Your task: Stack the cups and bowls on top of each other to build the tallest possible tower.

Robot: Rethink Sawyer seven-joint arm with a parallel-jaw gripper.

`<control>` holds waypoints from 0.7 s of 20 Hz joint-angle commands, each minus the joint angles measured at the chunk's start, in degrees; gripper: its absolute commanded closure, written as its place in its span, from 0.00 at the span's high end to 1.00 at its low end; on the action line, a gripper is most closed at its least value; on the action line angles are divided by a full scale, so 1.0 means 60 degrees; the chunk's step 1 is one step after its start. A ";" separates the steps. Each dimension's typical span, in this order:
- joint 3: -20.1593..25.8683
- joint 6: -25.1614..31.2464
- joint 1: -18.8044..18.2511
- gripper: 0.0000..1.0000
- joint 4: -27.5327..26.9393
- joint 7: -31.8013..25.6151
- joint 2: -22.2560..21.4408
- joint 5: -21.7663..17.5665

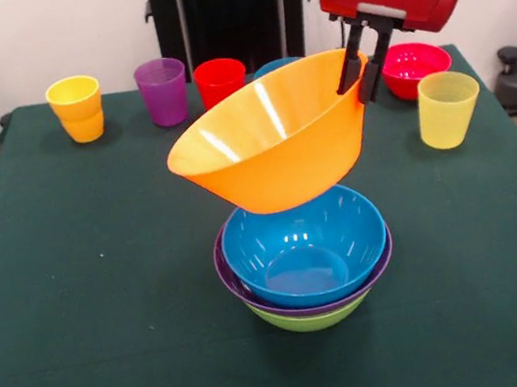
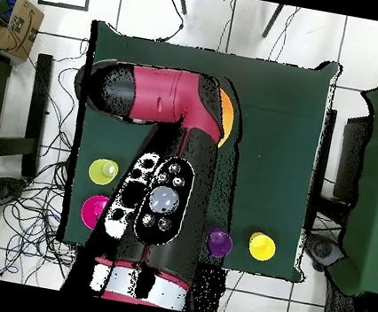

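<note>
My gripper (image 1: 364, 71) is shut on the rim of the wide orange bowl (image 1: 275, 137), which hangs tilted with its lower edge just over the tower. That tower is a blue bowl (image 1: 305, 245) nested in a purple bowl (image 1: 239, 289) on a green bowl (image 1: 306, 318). At the far edge stand an orange-yellow cup (image 1: 77, 108), a purple cup (image 1: 162, 91), a red cup (image 1: 220, 80) and a pale yellow cup (image 1: 447, 108). A red-pink bowl (image 1: 418, 66) sits behind the gripper. In the overhead view the arm (image 2: 161, 104) hides the tower; only a sliver of the orange bowl (image 2: 227, 116) shows.
A blue rim (image 1: 276, 63) peeks out behind the orange bowl. The green table (image 1: 77, 279) ends close behind the row of cups. Overhead, the pale yellow cup (image 2: 103, 171), red-pink bowl (image 2: 93, 209), purple cup (image 2: 219, 241) and orange-yellow cup (image 2: 261, 245) show near the base side.
</note>
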 commanded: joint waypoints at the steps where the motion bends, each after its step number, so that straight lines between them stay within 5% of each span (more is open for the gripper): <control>1: 0.0654 0.0284 -0.0101 0.00 -0.0114 -0.0444 0.0472 -0.0613; 14: 0.0882 0.0639 -0.0491 0.00 -0.0641 -0.0951 0.0571 -0.0561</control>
